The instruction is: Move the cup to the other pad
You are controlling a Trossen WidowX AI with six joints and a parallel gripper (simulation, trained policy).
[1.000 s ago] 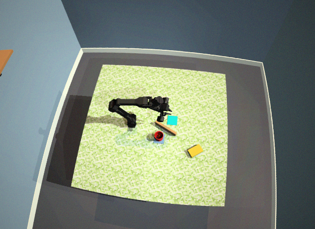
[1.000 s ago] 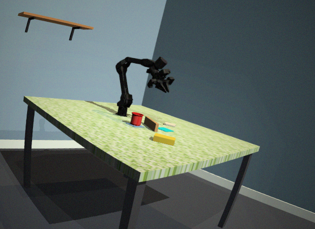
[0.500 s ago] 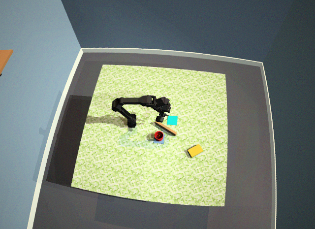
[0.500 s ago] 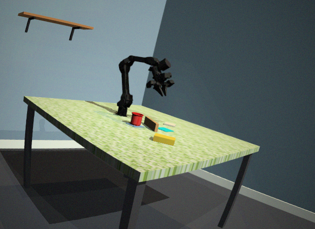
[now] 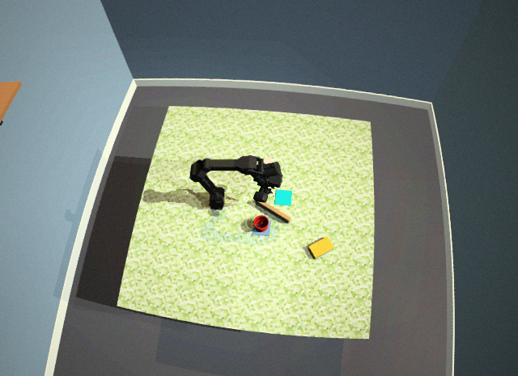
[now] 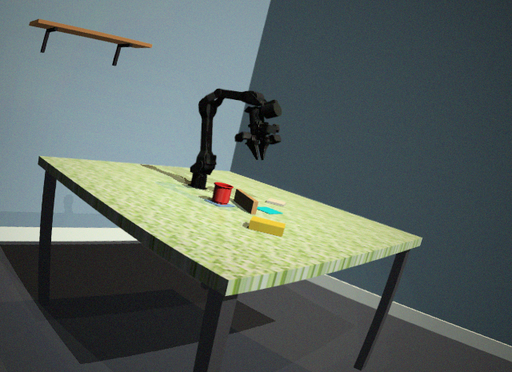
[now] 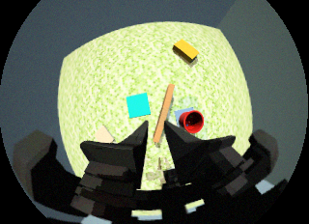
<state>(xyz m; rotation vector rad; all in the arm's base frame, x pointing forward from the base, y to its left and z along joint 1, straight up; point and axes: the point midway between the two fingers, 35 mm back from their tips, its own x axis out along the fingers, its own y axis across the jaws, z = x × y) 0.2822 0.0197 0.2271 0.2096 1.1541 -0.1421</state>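
Observation:
The red cup [image 5: 260, 223] [image 6: 222, 194] [image 7: 191, 122] stands upright on the blue pad [image 5: 261, 233] [image 6: 210, 202] [image 7: 180, 112]. Small specks show inside the cup in the top view; I cannot tell how many marbles there are. The cyan pad [image 5: 283, 197] [image 6: 270, 210] [image 7: 138, 105] is bare. My gripper [image 6: 259, 158] [image 7: 155, 123] points down, high above the table and well away from the cup. Its fingers are a narrow gap apart, with nothing between them. In the top view the hand hides the fingertips.
A brown plank [image 5: 276, 212] [image 6: 246, 202] [image 7: 164, 113] stands on its edge between the two pads. A yellow block [image 5: 321, 247] [image 6: 266, 226] [image 7: 186, 49] lies farther out from the arm's base. A flat beige tile [image 6: 275, 202] [image 7: 103, 134] lies beyond the cyan pad.

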